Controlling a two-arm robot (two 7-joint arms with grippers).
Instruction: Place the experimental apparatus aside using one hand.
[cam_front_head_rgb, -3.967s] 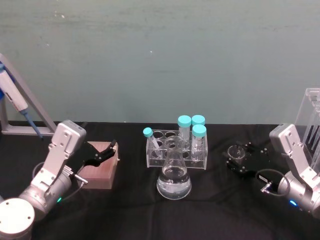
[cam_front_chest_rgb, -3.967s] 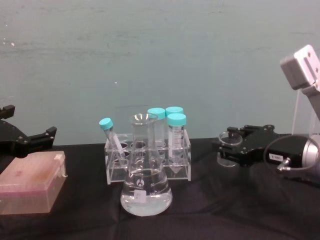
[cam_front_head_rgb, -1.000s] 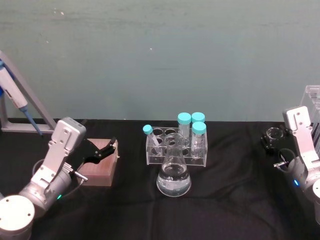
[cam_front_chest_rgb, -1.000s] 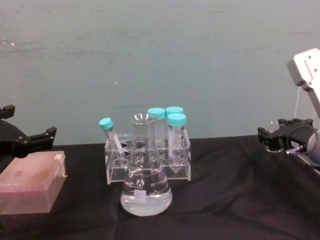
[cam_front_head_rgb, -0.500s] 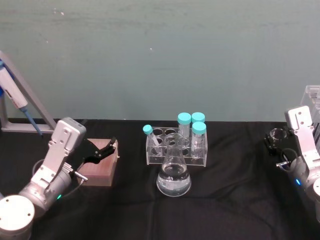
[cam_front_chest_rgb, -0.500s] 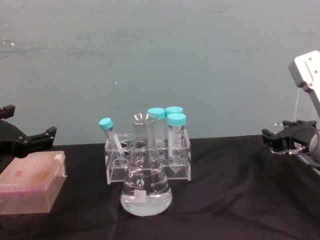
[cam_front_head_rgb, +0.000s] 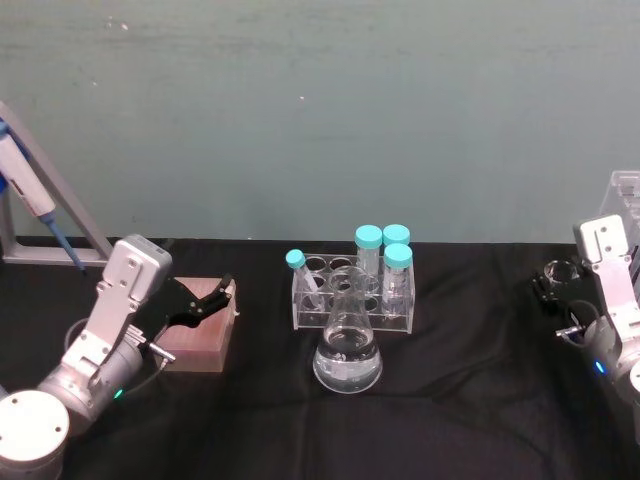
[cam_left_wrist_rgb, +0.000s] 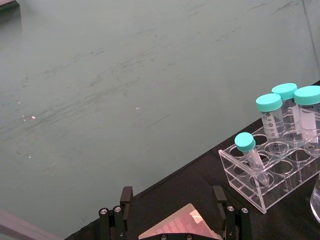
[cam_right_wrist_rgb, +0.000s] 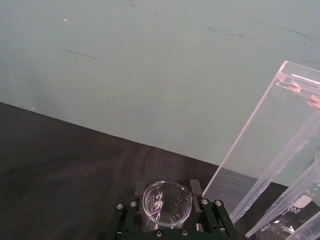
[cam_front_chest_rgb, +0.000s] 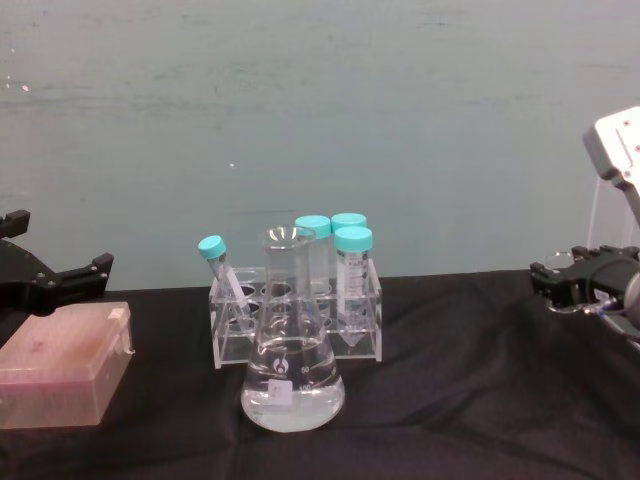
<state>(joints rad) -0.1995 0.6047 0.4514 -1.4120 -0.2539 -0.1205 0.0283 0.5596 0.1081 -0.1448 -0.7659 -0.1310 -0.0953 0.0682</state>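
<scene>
My right gripper (cam_front_head_rgb: 553, 283) is shut on the small glass beaker (cam_front_head_rgb: 557, 269) at the far right of the table, close to the tall acrylic pipette stand (cam_front_head_rgb: 626, 205). In the right wrist view the beaker (cam_right_wrist_rgb: 166, 201) sits upright between the black fingers (cam_right_wrist_rgb: 126, 220), with the stand (cam_right_wrist_rgb: 270, 150) just beside it. The conical flask (cam_front_head_rgb: 348, 352) with clear liquid stands at the table's centre, also seen in the chest view (cam_front_chest_rgb: 292, 372). My left gripper (cam_front_head_rgb: 208, 300) hovers open over a pink box (cam_front_head_rgb: 200, 338) on the left.
A clear tube rack (cam_front_head_rgb: 352, 295) with teal-capped tubes stands right behind the flask. A blue and white pipette (cam_front_head_rgb: 25, 195) hangs on a grey stand at the far left. Black cloth lies bare between the flask and the right gripper.
My right gripper has carried the beaker from the centre-right of the table out to the right, up against the acrylic stand. The left arm has not moved.
</scene>
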